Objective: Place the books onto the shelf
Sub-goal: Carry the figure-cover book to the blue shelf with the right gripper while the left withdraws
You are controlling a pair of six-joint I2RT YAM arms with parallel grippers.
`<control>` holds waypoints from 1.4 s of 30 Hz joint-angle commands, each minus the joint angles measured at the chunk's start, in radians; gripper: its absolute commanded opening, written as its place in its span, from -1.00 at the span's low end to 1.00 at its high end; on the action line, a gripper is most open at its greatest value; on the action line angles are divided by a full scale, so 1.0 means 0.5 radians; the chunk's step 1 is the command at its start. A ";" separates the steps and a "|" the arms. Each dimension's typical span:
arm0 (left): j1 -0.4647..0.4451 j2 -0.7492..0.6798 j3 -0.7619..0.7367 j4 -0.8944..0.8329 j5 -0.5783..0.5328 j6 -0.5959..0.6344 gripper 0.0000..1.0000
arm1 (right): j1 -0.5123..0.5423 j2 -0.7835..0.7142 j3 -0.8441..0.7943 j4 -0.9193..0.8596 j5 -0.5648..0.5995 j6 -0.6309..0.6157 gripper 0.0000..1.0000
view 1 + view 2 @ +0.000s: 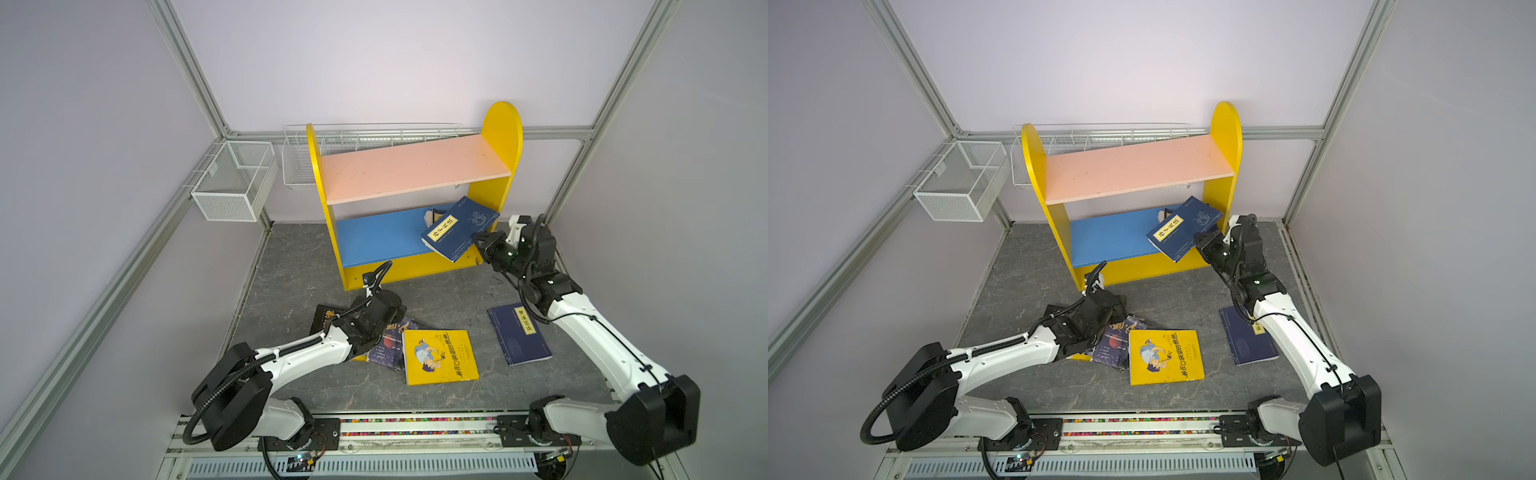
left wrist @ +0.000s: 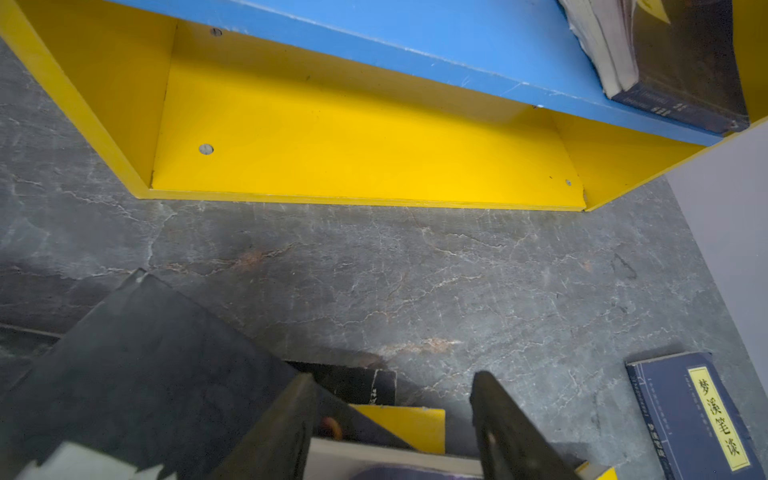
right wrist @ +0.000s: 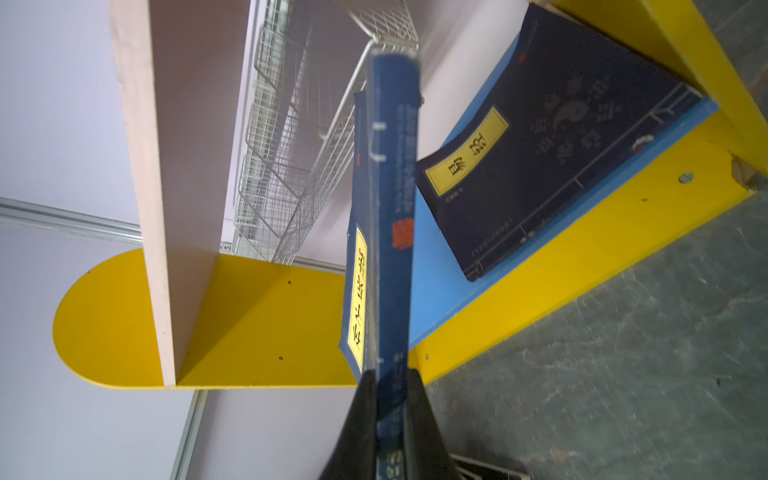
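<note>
Above the grey tabletop (image 1: 291,266), the spread left claw (image 2: 395,378) half-hides piled books (image 1: 386,349); right claw (image 3: 390,376) pinches a navy book (image 3: 392,187).

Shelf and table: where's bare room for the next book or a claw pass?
Free: whole pink upper board; left half of blue lower board; table strip between shelf base and book pile. Crowded: blue board's right end, where right claw grips a tilted navy book beside a flat navy book; pile under left claw.
</note>
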 commanded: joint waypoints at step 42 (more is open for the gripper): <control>0.004 -0.255 -0.137 -0.167 -0.021 -0.036 0.21 | 0.031 0.722 0.225 0.549 0.660 0.643 -0.50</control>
